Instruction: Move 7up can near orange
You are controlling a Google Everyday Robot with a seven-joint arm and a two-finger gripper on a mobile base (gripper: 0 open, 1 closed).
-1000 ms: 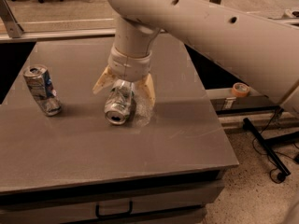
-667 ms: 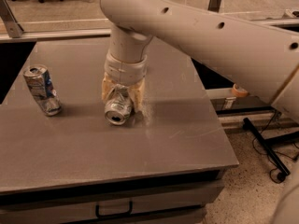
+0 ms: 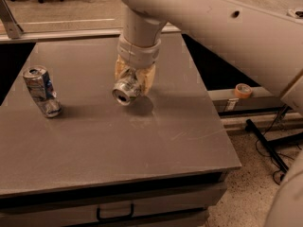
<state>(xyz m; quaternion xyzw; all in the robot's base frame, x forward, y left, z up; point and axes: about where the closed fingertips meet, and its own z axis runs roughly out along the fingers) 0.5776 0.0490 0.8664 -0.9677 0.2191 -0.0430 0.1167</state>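
My gripper (image 3: 132, 82) hangs from the big white arm over the middle of the grey table (image 3: 142, 145). Its fingers are shut on a silver can (image 3: 124, 91), which I take for the 7up can. The can lies on its side with its top end facing me. It sits slightly above the tabletop, with a shadow under and to the right of it. The fingers hide most of its body, so its markings do not show. The orange is out of view.
A dented silver can with blue markings (image 3: 41, 91) stands tilted at the table's left. A roll of tape (image 3: 243, 90) lies on a ledge off the right edge. A drawer handle (image 3: 113, 215) is under the front edge. Cables lie on the floor at right.
The fingers were spread around the lying can; they have closed on it. The can now sits a little higher, with a shadow beneath it. The left can has not moved.
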